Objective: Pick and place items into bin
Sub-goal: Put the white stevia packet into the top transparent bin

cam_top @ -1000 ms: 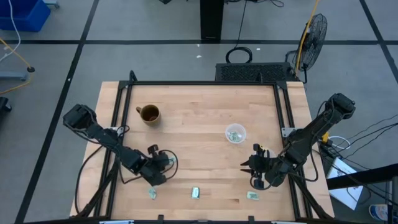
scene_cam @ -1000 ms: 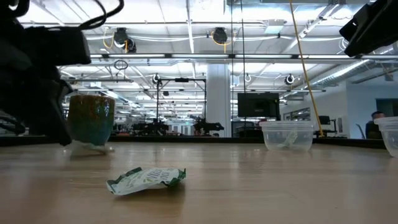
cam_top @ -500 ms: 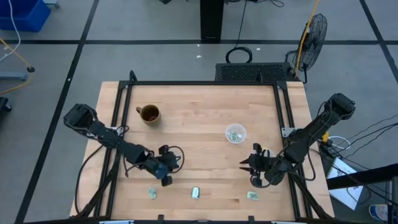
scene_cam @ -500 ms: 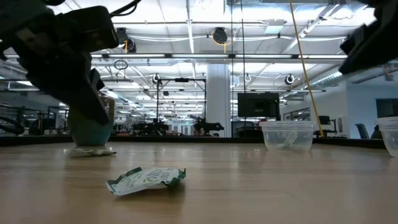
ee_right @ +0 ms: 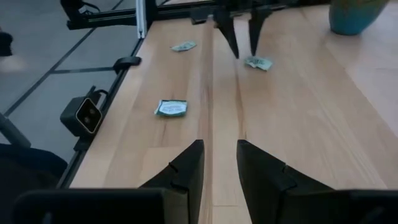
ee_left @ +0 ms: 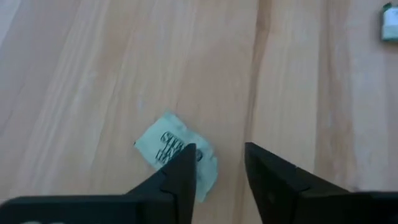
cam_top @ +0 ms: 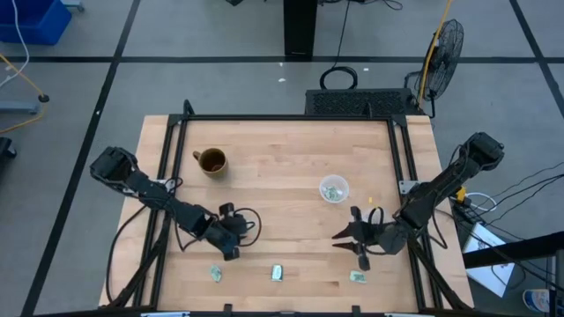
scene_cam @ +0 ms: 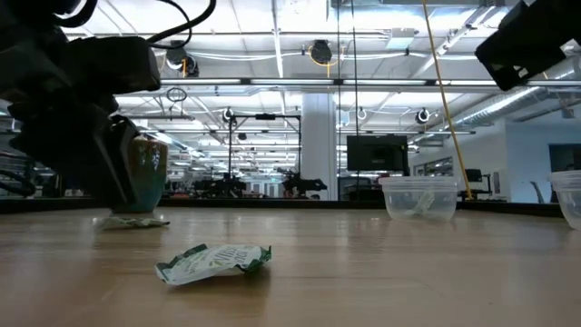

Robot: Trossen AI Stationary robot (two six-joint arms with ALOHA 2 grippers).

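Observation:
My left gripper [ee_left: 221,149] is open, fingers pointing down, low over a pale green packet [ee_left: 166,144] lying flat on the wood; one fingertip stands over the packet's edge, and I cannot tell whether it touches. The right wrist view shows that packet [ee_right: 258,63] just beyond the left fingers. Other packets lie near the table's front edge [cam_top: 215,274], [cam_top: 277,273], [cam_top: 357,276]. My right gripper [cam_top: 345,239] hovers open and empty at the near right. The bin, a clear plastic cup [cam_top: 333,188], stands right of centre.
A brown mug [cam_top: 211,161] stands at the far left. A black frame [cam_top: 286,117] runs along the table's far and side edges. A second clear container [scene_cam: 570,195] shows at the low view's right edge. Bare wood lies between mug and cup.
My left gripper has shifted a little toward the table's right, stayed low over the packet and opened its fingers. The packet has stayed flat on the wood. My right gripper has moved slightly toward the table's left.

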